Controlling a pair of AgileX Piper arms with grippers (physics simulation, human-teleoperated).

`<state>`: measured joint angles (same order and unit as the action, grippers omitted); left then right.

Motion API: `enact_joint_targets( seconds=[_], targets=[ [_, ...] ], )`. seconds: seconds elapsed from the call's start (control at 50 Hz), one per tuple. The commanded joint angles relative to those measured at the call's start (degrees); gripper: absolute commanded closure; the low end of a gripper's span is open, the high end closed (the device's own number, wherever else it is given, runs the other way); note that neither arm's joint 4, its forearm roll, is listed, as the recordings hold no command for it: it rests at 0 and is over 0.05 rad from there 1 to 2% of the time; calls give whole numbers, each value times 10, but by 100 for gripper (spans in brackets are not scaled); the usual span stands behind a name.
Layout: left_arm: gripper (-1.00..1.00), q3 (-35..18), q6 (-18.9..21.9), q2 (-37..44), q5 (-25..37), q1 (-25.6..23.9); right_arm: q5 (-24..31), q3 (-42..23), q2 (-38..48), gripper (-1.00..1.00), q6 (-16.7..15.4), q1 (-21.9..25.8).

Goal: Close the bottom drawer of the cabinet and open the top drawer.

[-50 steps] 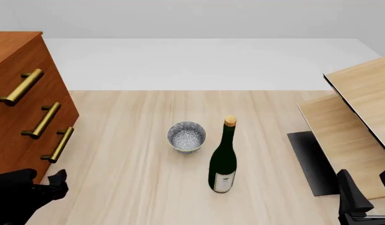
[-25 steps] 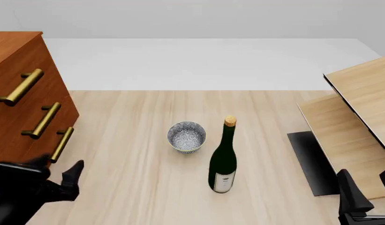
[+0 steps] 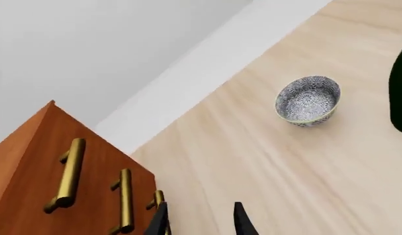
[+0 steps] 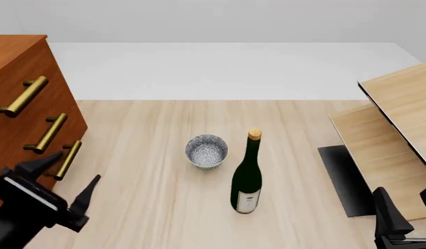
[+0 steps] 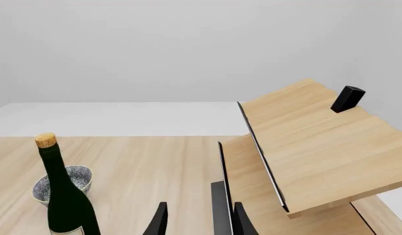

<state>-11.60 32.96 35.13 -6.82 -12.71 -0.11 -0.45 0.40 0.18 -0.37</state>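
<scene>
The cabinet [image 4: 22, 109] stands at the bench's [image 4: 150, 155] far left, drawers all flush. The left gripper [image 4: 69, 176] hovers with jaws open beside the bottom drawer [image 4: 57, 158]; bowl [image 4: 206, 151] and bottle [image 4: 247, 174] stand mid-bench (well clear), right gripper [image 5: 197, 220] open by the pale boards [image 4: 399, 124]

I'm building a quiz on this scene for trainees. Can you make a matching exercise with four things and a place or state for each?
1. bottle
2. bowl
3. left gripper
4. cabinet

A. patterned, empty
B. open, near the lowest handle
C. corked, upright
D. reddish-brown, table's left edge

Pairs: 1-C, 2-A, 3-B, 4-D
</scene>
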Motion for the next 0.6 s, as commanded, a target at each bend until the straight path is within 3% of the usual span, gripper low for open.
enact_joint_targets(
  seconds=[0.02,0.12,0.18,0.32,0.6],
  targets=[
    [-100,-15,138,-18,20,10,0,0,0,-100,0,-1],
    [-100,-6,197,-22,14,15,1,0,-1,-100,0,0],
    [-100,-17,205,-16,27,13,1,0,-1,-100,0,0],
    [-100,-15,274,-4,14,31,2,-1,-2,-100,0,2],
    [-100,-58,344,16,-9,60,2,0,-2,-100,0,1]
  ],
)
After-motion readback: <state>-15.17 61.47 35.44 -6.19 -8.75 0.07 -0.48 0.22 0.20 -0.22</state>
